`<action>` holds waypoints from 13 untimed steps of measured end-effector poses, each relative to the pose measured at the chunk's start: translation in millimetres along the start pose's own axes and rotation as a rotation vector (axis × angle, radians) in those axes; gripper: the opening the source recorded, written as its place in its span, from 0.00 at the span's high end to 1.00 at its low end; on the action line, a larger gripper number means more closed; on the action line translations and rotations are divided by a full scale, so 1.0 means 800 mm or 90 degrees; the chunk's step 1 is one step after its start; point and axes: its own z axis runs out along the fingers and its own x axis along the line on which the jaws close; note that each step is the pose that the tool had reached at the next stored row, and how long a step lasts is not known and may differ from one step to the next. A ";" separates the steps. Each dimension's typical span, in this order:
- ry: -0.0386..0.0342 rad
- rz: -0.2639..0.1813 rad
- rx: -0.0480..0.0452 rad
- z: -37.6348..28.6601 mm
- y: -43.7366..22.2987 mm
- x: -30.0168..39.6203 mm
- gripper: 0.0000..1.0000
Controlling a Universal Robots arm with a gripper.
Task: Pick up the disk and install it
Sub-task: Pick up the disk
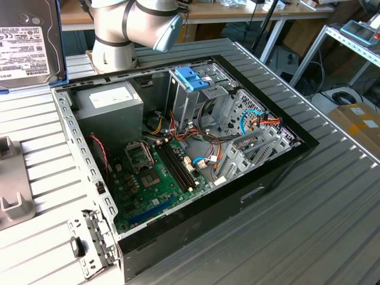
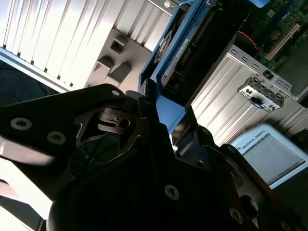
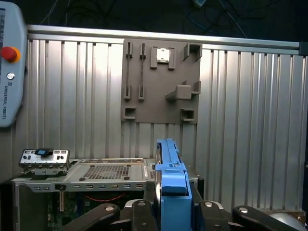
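The disk (image 3: 169, 173) is a grey hard drive framed by light-blue rails, seen edge-on in the first wrist view. It stands between the dark fingers (image 3: 137, 211) of my gripper (image 3: 171, 208), which is shut on it. In the second wrist view the gripper (image 2: 161, 108) clamps the blue rail and the disk (image 2: 190, 45) reaches away toward the case. In the exterior view the disk (image 1: 27, 41) hangs in the air at the upper left, label side showing, above the table beside the open computer case (image 1: 285, 157).
Inside the case are a silver drive cage with a blue latch (image 1: 193, 78), a grey power-supply box (image 1: 110, 107), a motherboard (image 1: 154, 178) and loose cables. A grey holder plate (image 3: 161, 82) lies on the ribbed table. A teach pendant (image 3: 9, 62) lies nearby.
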 end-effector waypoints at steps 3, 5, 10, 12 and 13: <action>0.0000 0.000 0.0000 -0.0003 0.0001 0.0035 0.63; 0.0000 0.000 0.0001 -0.0005 0.0001 0.0060 0.63; 0.0000 0.000 0.0000 -0.0010 0.0003 0.0113 0.63; 0.0000 0.000 0.0001 -0.0013 0.0003 0.0144 0.63; 0.0000 0.000 0.0001 -0.0014 0.0003 0.0154 0.63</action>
